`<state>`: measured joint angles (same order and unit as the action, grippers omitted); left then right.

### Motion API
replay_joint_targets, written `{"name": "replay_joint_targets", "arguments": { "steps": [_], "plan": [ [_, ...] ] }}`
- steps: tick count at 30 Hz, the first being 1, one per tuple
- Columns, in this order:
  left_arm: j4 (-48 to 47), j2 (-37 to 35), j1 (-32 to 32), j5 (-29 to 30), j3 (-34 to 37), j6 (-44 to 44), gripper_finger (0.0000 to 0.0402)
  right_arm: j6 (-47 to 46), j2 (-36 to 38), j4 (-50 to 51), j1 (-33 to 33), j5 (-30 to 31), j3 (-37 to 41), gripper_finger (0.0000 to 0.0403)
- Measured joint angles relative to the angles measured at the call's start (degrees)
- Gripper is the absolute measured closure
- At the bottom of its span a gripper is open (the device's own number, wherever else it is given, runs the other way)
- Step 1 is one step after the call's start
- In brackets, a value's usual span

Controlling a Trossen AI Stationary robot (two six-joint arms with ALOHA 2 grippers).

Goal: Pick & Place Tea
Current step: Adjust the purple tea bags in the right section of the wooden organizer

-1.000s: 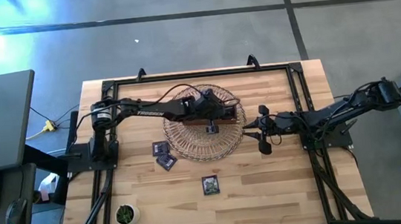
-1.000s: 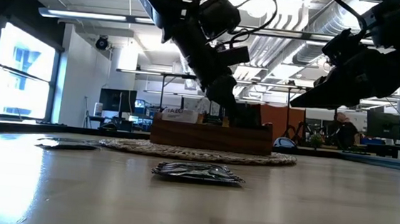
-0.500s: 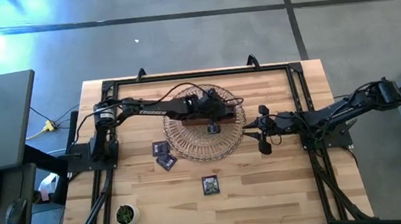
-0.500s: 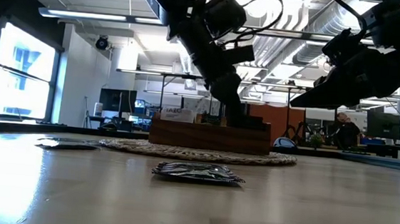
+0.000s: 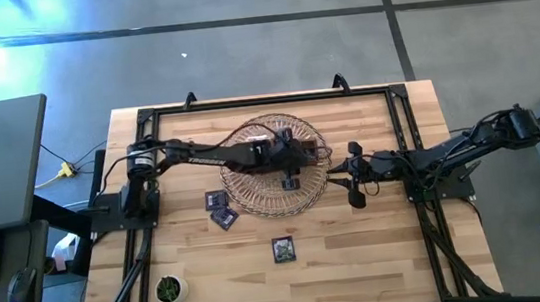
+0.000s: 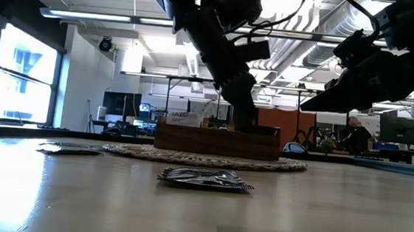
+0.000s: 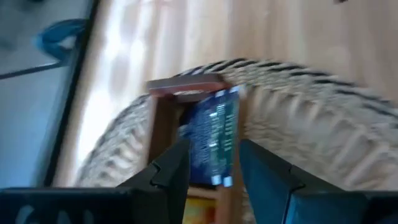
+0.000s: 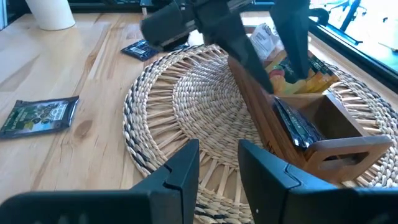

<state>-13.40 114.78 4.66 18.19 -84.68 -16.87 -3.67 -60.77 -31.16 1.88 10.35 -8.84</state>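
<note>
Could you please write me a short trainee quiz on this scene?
1. True or false: the plant stands in the basket.
2. How many sachets lie on the bare table? A one, B three, C six.
3. Which gripper hangs over the box?

Key: 1 false, it stands on the table near a corner. 2 B. 3 the left gripper.
</note>
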Motion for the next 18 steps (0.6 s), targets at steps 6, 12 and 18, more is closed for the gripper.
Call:
{"name": "replay_joint_targets", "arguments": {
  "steps": [6,12,18],
  "plan": [
    [-4.0,0.0,-3.0,6.5,-2.8,4.9,0.0266,2.3,0.0,-0.9,0.0,2.9,0.0,0.0296],
    [-17.7,0.0,-7.1,21.0,-9.8,19.7,0.0302,2.2,-1.8,-4.9,0.0,4.4,0.0,0.0361],
    [-41.8,-3.1,-10.1,25.8,-20.9,32.3,0.0393,-0.4,-11.7,-10.5,1.5,3.9,-4.4,0.0392]
  ]
}}
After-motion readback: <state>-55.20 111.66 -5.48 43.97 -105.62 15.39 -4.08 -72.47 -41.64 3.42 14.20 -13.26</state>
